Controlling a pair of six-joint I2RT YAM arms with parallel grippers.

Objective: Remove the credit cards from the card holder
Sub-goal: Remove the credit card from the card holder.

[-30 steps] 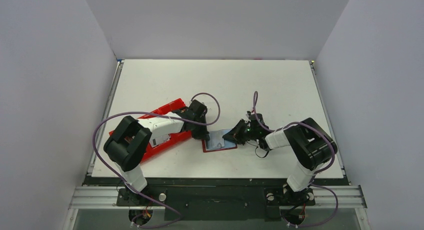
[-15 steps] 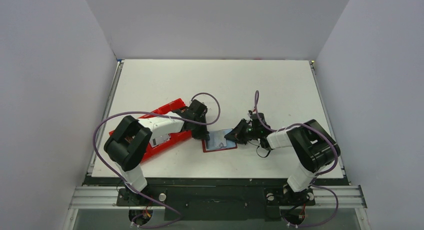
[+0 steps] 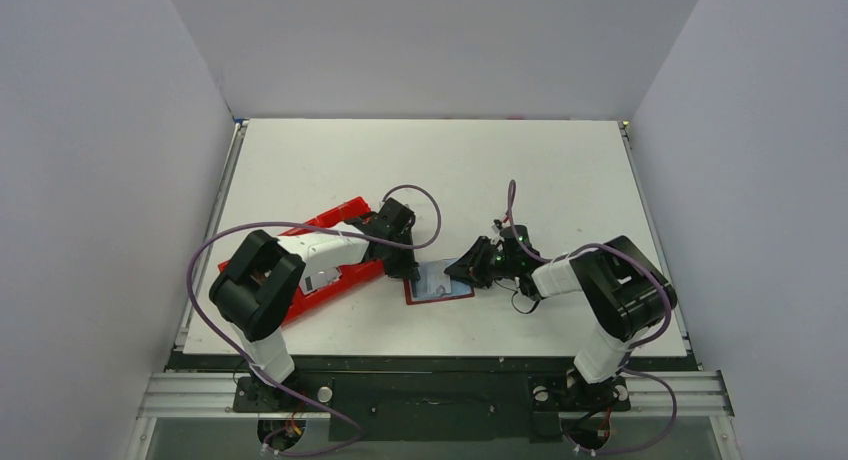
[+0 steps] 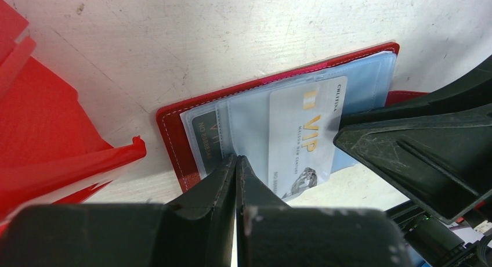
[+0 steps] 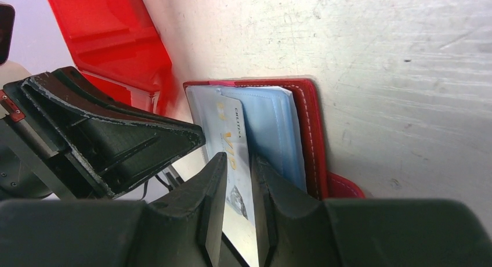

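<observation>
The dark red card holder [image 3: 440, 283] lies open on the table, pale blue sleeves up. It also shows in the left wrist view [image 4: 174, 139] and the right wrist view [image 5: 307, 122]. A silver-white credit card [image 4: 304, 139] with gold "VIP" lettering sticks partly out of a sleeve. My left gripper [image 4: 236, 161] is shut, its tips pressed on the holder's left sleeve [image 3: 408, 270]. My right gripper [image 3: 468, 270] is at the holder's right edge. Its jaws stand a narrow gap apart with the credit card [image 5: 234, 145] between them [image 5: 238, 168]. A grey card [image 4: 206, 133] sits in the left sleeve.
The bright red compartment tray [image 3: 335, 242] lies just left of the holder, under my left arm; it also shows in the left wrist view [image 4: 52, 133] and the right wrist view [image 5: 110, 35]. The holder's red strap tab [image 5: 342, 188] pokes out beside my right gripper.
My right gripper has opened slightly at the holder's right edge. My left gripper and the holder have stayed put.
</observation>
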